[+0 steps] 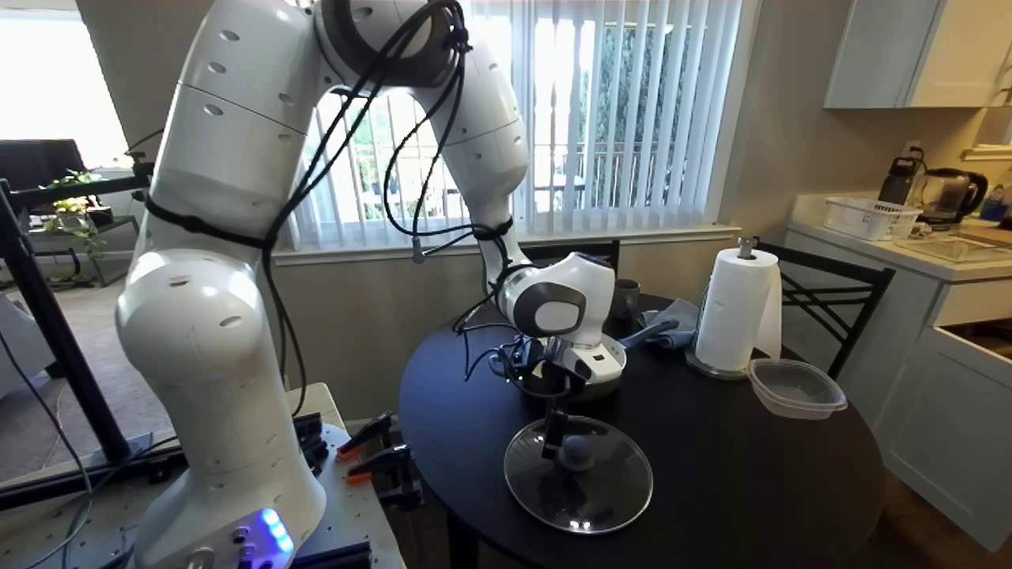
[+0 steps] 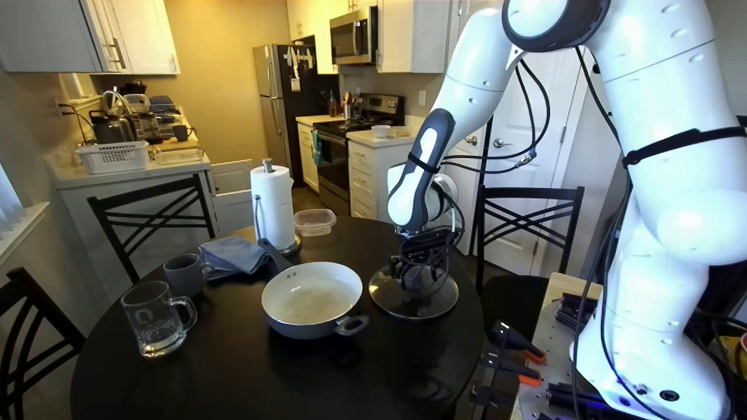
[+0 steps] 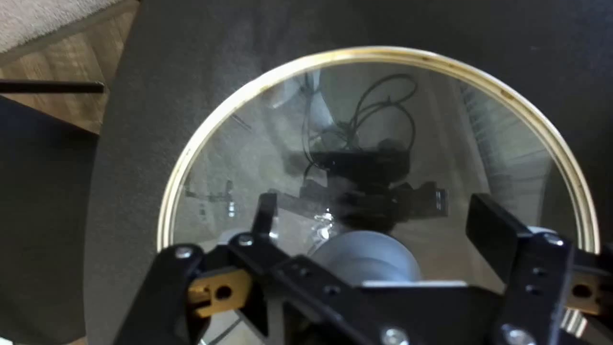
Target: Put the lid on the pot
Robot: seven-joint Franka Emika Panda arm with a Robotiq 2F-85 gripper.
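The lid (image 1: pixel 605 498) is a round clear glass disc with a metal rim and a grey-blue knob (image 1: pixel 577 454). It lies flat on the dark table, beside the pot, in both exterior views. In the wrist view the lid (image 3: pixel 249 158) fills the middle, and its knob (image 3: pixel 366 254) sits between the fingers. My gripper (image 3: pixel 376 215) is open above the lid, with a gap on both sides of the knob. It also shows over the lid in an exterior view (image 2: pixel 417 274). The pot (image 2: pixel 303 331) is uncovered, cream inside, and is partly hidden behind my gripper in an exterior view (image 1: pixel 610 383).
The pot's long handle (image 2: pixel 273 254) points toward a blue cloth (image 2: pixel 233 255). A paper towel roll (image 2: pixel 274 207) and a clear plastic container (image 2: pixel 315 221) stand at the table's edge. A glass mug (image 2: pixel 154 321) and a grey mug (image 2: pixel 184 275) stand beside the pot.
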